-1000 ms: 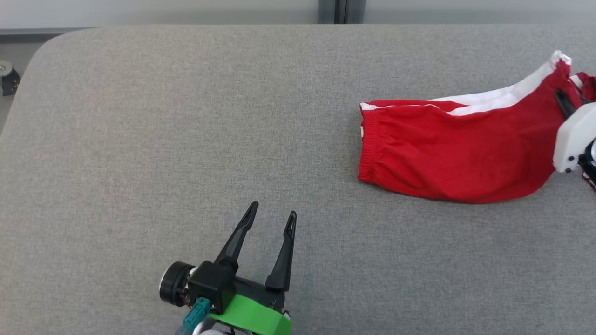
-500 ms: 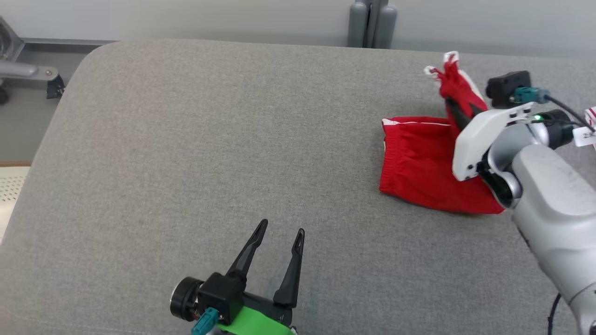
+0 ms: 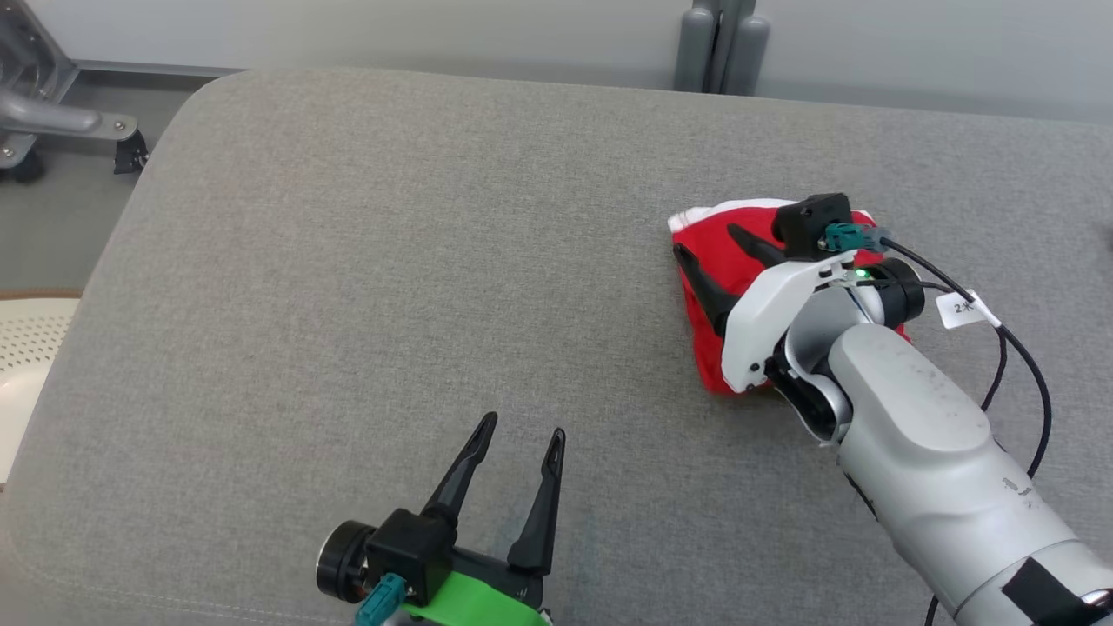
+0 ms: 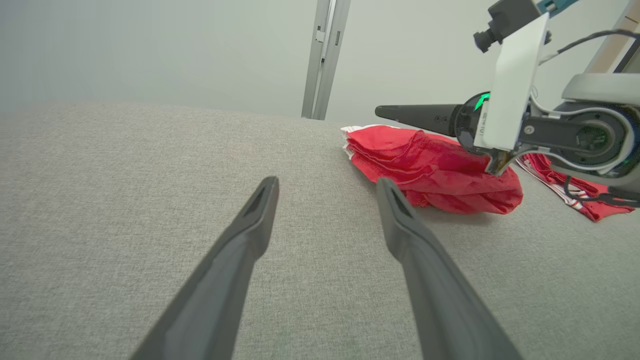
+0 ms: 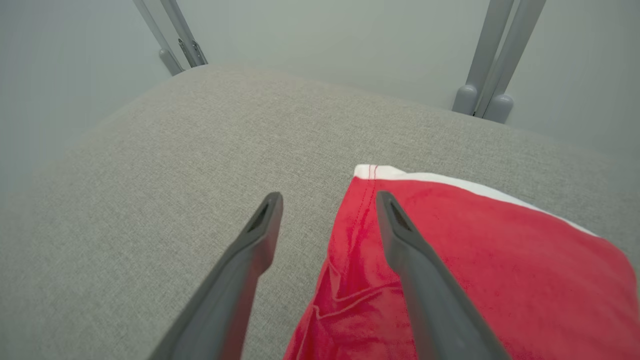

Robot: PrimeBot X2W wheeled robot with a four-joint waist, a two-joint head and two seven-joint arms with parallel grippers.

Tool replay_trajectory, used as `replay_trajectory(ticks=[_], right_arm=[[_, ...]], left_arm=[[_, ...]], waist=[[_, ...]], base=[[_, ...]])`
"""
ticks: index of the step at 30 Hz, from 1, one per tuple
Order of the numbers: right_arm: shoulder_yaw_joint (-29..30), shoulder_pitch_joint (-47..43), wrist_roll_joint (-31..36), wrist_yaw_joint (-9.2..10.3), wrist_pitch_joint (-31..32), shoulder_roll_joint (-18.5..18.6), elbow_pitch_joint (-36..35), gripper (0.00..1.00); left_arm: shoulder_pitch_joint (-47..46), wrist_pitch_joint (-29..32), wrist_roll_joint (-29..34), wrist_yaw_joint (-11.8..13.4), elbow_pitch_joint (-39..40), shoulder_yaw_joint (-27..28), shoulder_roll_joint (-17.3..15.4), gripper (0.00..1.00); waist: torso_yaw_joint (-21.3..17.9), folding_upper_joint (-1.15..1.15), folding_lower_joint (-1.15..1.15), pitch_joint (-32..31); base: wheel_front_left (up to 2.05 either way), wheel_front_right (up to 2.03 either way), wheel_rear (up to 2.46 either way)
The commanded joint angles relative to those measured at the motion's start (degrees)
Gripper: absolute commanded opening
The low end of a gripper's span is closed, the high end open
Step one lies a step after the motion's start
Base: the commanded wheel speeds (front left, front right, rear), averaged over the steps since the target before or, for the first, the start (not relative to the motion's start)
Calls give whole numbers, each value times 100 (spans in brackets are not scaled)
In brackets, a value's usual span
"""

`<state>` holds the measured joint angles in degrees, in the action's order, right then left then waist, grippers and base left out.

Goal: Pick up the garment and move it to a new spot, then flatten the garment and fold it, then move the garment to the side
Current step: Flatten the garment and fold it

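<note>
The red garment [image 3: 735, 271] with a white edge lies bunched and doubled over itself on the right of the grey padded table [image 3: 391, 261]. My right gripper [image 3: 705, 239] hovers open just over its left end; in the right wrist view one finger [image 5: 400, 235] is above the red cloth [image 5: 475, 240] and the other above bare table, with nothing held. Near the front edge my left gripper [image 3: 524, 425] is open and empty, well left of the garment. The left wrist view shows the garment [image 4: 430, 170] ahead and to the right of the left gripper [image 4: 326, 181].
A red strip with white trim [image 4: 580, 200] lies behind the right arm; whether it joins the garment I cannot tell. A grey post [image 3: 717, 43] stands behind the table. A metal stand [image 3: 52, 130] and a white perforated object [image 3: 26, 348] sit off the left edge.
The head camera has shifted. My right gripper carried the garment's right end over to the left, doubling the cloth on itself, and has let go. The left gripper kept its place.
</note>
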<state>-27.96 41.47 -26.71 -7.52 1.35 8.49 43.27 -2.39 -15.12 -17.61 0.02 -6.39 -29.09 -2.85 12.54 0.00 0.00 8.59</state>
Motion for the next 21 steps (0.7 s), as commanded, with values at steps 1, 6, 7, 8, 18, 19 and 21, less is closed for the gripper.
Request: replay_trajectory(ticks=[1,6,7,8,18,19,21], right_arm=[[62,-67,-52,7,-117,97,-118,100],[291,-309,-208,7,-403,532,-718,100],[356,-385,-251,7,-436,646,-812,100],[409,-486,-300,7,-491,785,-947,100],[801,-1923,-621,3,-1286,1520,-1611,100],[825,-2093,-643,3,-1394,1503,-1656,100],[859,-2392,-602,3,-1530,1468,-1715,100]], left_arm=[[38,0,-5,18,-5,27,-11,100],[129,0,25,51,29,86,-11,100],[137,0,31,50,29,98,-11,100],[157,0,45,55,27,118,-12,100],[452,0,113,111,73,465,-11,100],[501,0,129,134,97,545,-11,100],[626,1,137,187,130,695,-11,100]], waist=[[-123,0,0,-64],[-373,0,0,-192],[-415,0,0,-218],[-464,0,0,-247],[-931,0,0,-645],[-993,0,0,-698],[-1109,0,0,-797]], base=[[0,0,0],[0,0,0],[0,0,0],[0,0,0],[0,0,0],[0,0,0],[0,0,0]])
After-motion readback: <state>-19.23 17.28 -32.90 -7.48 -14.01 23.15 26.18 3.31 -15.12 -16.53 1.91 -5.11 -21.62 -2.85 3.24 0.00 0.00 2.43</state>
